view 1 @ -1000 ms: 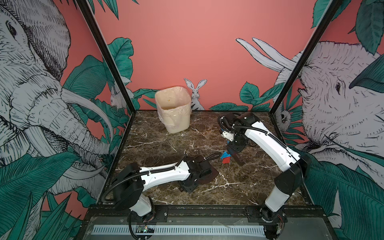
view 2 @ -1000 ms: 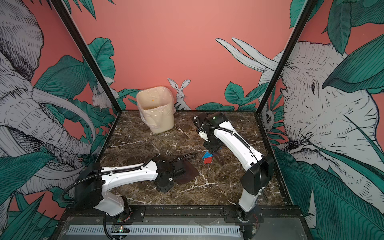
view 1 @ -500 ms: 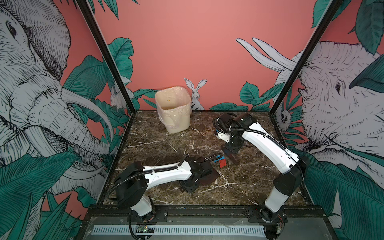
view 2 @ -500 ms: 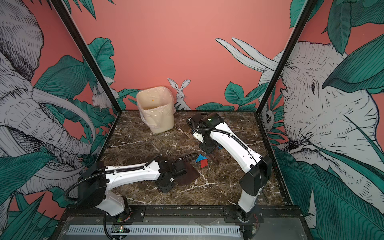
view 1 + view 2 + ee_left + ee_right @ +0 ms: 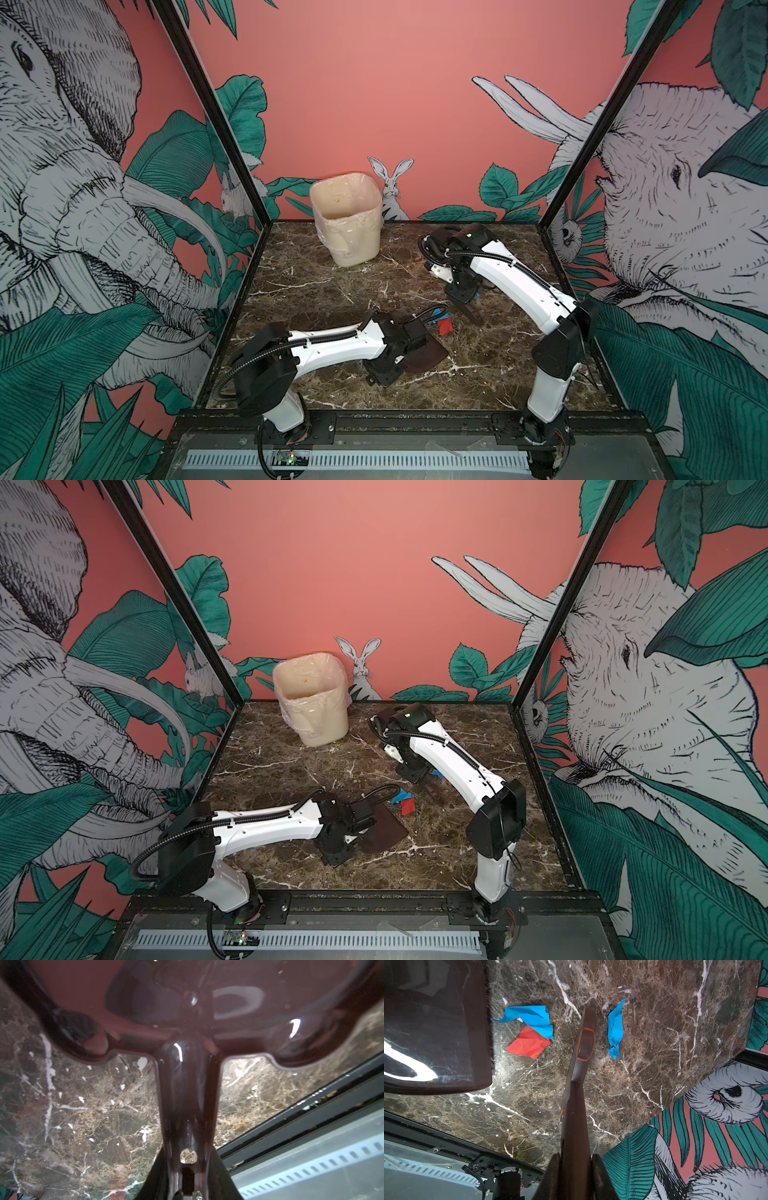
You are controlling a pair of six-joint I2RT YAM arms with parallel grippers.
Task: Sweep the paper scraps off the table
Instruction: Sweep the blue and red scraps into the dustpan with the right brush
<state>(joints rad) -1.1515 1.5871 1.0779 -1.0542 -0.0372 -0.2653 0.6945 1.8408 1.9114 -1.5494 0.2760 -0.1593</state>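
Near the middle of the surface (image 5: 316, 291), two overlapping paper scraps (image 5: 529, 1028), red and blue, lie beside the dustpan (image 5: 424, 353); a narrow blue scrap (image 5: 615, 1028) runs lengthwise parallel to the slim dark tool (image 5: 577, 1105). Left gripper (image 5: 188, 1180) clenches the dustpan's handle; right gripper (image 5: 576, 1180) clenches the tool.

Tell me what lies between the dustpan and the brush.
A blue paper scrap touching a red paper scrap lies on the table between dustpan and brush, seen in the right wrist view.

Table (image 5: 316, 286): dark veined marble | rear: lined cream bin (image 5: 353, 245) | centre: red scrap (image 5: 409, 808) touching blue scrap (image 5: 397, 798) | beside: brown dustpan (image 5: 428, 357)
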